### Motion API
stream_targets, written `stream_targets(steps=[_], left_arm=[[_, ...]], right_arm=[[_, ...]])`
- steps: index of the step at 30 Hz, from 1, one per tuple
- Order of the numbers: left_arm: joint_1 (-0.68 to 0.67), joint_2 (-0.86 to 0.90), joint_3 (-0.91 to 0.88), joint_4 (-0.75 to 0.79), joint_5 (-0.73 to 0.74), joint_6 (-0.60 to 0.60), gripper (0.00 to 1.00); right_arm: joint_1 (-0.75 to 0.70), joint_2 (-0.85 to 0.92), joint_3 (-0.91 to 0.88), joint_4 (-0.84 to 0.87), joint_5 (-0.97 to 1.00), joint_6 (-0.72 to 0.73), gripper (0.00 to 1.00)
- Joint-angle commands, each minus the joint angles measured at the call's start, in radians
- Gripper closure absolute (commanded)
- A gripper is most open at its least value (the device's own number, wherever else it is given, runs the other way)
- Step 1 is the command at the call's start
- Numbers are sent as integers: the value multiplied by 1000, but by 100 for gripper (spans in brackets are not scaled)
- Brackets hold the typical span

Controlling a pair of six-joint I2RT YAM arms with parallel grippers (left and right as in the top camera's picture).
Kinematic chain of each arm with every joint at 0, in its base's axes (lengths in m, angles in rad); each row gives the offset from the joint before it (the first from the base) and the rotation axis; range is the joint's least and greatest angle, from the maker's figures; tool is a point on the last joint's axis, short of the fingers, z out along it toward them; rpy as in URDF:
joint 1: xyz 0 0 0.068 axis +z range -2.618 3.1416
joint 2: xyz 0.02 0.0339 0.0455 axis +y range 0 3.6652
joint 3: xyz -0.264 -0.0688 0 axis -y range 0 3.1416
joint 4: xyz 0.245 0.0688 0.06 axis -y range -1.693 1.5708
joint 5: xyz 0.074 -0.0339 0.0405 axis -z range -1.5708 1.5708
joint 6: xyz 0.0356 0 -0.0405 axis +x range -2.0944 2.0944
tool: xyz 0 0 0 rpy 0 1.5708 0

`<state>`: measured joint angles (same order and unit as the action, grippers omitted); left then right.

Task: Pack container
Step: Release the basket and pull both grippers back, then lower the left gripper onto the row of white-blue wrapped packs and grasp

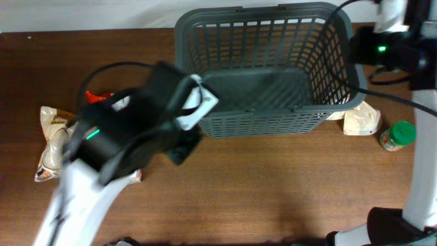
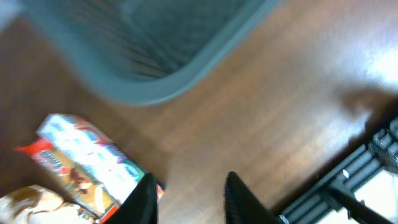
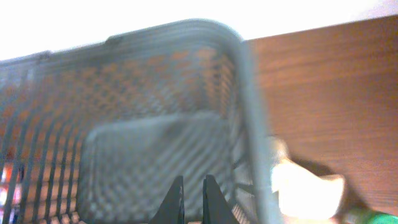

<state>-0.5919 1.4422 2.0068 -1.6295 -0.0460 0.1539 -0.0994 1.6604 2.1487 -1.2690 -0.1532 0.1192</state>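
The near side of the wooden table (image 1: 273, 198) lies bare and wide; above its left part the left gripper (image 2: 189, 208) hangs with fingers spread around nothing, just beside a colourful snack packet (image 2: 87, 162). Farther back, at the middle, stands the container (image 1: 263, 124), with a pale bag (image 1: 362, 119) and a green-lidded jar (image 1: 398, 134) near its right corner. At its right rim hangs the right gripper (image 3: 193, 205), fingers pressed together.
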Motion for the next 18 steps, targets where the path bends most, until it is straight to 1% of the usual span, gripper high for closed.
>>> stream_targets(steps=[1, 3, 7, 10, 14, 18], left_arm=[[59, -83, 20, -5, -59, -11, 73], [101, -109, 19, -14, -60, -11, 67], [200, -130, 19, -25, -61, -10, 62], [271, -126, 19, -23, -60, -10, 62], [327, -114, 19, -24, -55, -31, 62], [341, -103, 19, -28, -52, -34, 62]], right_arm=[[-100, 0, 15, -6, 34, 72, 96], [-154, 26, 15, -16, 30, 109, 96], [-215, 95, 14, -37, 2, 134, 96], [-222, 153, 14, -53, -16, 133, 96], [-215, 237, 13, -71, -48, 133, 96], [-214, 296, 13, -78, -182, 133, 96]])
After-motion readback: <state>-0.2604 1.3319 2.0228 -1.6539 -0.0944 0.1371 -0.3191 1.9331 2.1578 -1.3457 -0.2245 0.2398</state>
